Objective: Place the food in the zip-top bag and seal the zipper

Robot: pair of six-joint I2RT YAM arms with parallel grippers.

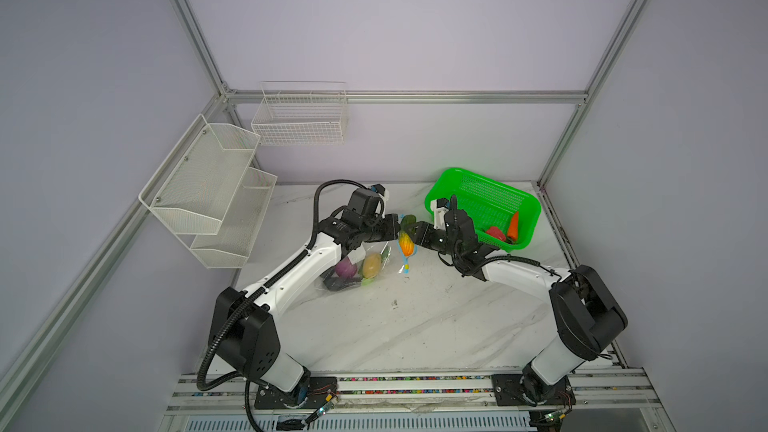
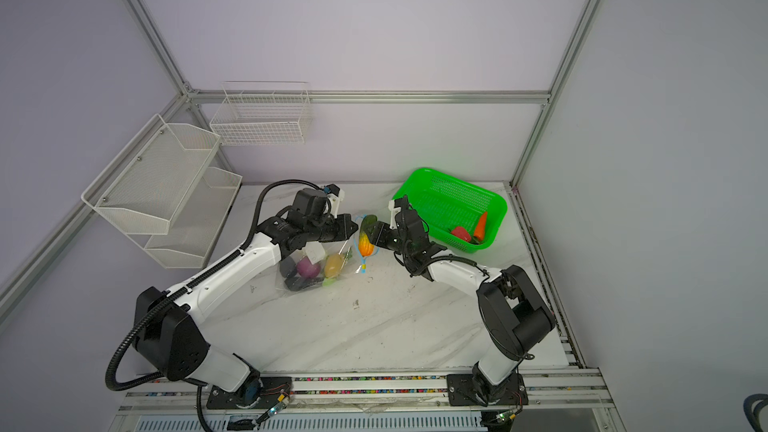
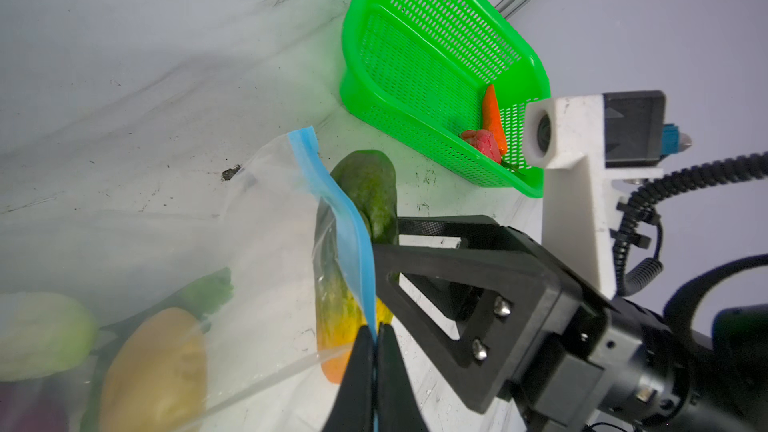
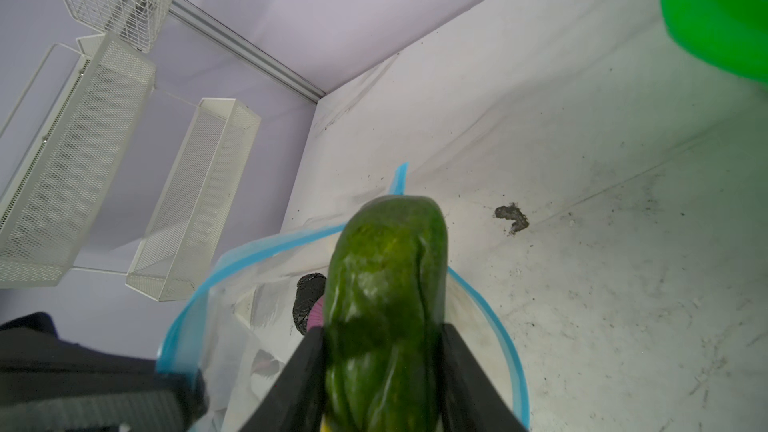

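The clear zip-top bag (image 1: 376,249) (image 2: 344,248) lies left of centre, holding a purple piece (image 1: 346,270), a yellow piece (image 1: 372,265) and a dark one (image 1: 336,284). My left gripper (image 1: 397,226) (image 3: 377,328) is shut on the blue zipper (image 3: 349,222) (image 4: 249,251), lifting one lip of the mouth. The mouth stands open as a loop. My right gripper (image 1: 415,234) (image 4: 382,328) is opening around a long green-to-orange food piece (image 1: 406,243) (image 2: 365,238) (image 3: 370,193). Its orange end reaches into the mouth; the green end sticks out.
A green basket (image 1: 457,172) (image 3: 374,76) at the back right holds an orange carrot (image 1: 514,226) and a red piece (image 1: 495,233). White mesh shelves (image 1: 208,193) and a wire basket (image 1: 299,118) hang on the left and back walls.
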